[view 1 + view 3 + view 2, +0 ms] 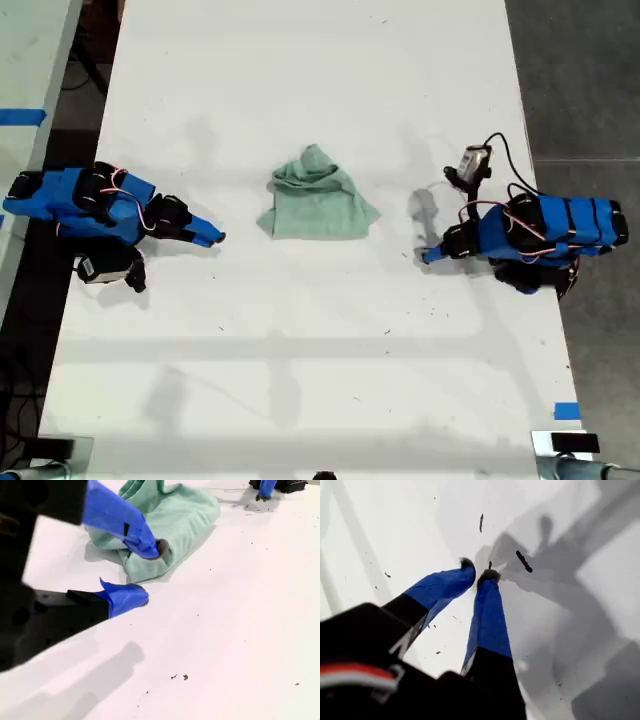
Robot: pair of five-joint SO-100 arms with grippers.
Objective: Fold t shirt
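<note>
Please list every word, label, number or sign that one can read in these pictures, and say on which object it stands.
No text can be read in any view.
t shirt: plain, no print or label showing.
blue tape piece at the edge of the table: blank.
dark specks on the table: dirt marks, not letters.

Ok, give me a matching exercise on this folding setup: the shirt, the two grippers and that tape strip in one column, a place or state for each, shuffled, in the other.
1. t shirt
2. my first gripper
3. my second gripper
4. blue tape strip

A. exterior view's left, jaws open toward the cloth
B. mint green, bunched in the middle of the table
C. exterior view's lower right, at the table's edge
D. exterior view's right, jaws closed over bare tabletop

Pairs: 1-B, 2-D, 3-A, 4-C
</note>
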